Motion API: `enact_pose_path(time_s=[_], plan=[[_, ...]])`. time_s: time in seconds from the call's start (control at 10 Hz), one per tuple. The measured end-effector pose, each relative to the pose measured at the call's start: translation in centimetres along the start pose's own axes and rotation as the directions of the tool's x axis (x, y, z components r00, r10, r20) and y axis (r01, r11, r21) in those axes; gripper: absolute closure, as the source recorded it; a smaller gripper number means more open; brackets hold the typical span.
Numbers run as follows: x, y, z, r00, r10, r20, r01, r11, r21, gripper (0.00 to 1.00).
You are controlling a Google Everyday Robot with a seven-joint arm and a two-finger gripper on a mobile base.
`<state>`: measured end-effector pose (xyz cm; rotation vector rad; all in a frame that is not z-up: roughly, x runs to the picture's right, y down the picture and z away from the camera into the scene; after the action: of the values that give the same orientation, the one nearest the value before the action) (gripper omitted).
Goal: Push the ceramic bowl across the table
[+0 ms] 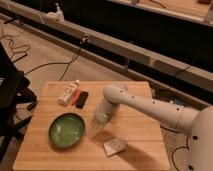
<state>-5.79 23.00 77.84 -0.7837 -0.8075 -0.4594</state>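
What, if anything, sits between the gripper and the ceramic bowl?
Nothing visible does. The gripper hangs close beside the ceramic bowl, with only table surface between them. The white bottle lies farther back, the small packet nearer the front edge.

White dotted arm (147, 106), gripper (97, 128) over table (142, 137)

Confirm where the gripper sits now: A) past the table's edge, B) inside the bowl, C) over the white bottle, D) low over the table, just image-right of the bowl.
D: the gripper hangs low over the table, next to the image-right rim of the bowl, with the small packet on its other side.
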Motion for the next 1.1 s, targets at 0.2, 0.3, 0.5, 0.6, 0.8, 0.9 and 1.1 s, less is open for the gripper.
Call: enact_pose_path(time_s=[0.2,0.3,0.5,0.6,0.8,0.9,1.1], plan=[[0.0,0.0,1.9,1.000,-0.009,0.012,0.010,1.000,-0.026,1.00],[0.0,0.0,2.9,1.000,-0.014,0.019,0.015,0.999,-0.040,1.00],[0.1,-0.8,4.0,0.999,-0.023,0.026,0.025,0.999,-0.049,1.00],[0.1,-1.4,4.1,0.999,-0.034,0.025,0.035,0.998,-0.049,1.00],[-0.4,-3.1,4.2,0.997,-0.069,0.019,0.070,0.997,-0.045,1.00],[-0.7,-3.9,4.4,0.996,-0.085,0.021,0.086,0.995,-0.043,1.00],[-1.8,-5.4,5.3,0.991,-0.126,0.039,0.128,0.990,-0.055,1.00]])
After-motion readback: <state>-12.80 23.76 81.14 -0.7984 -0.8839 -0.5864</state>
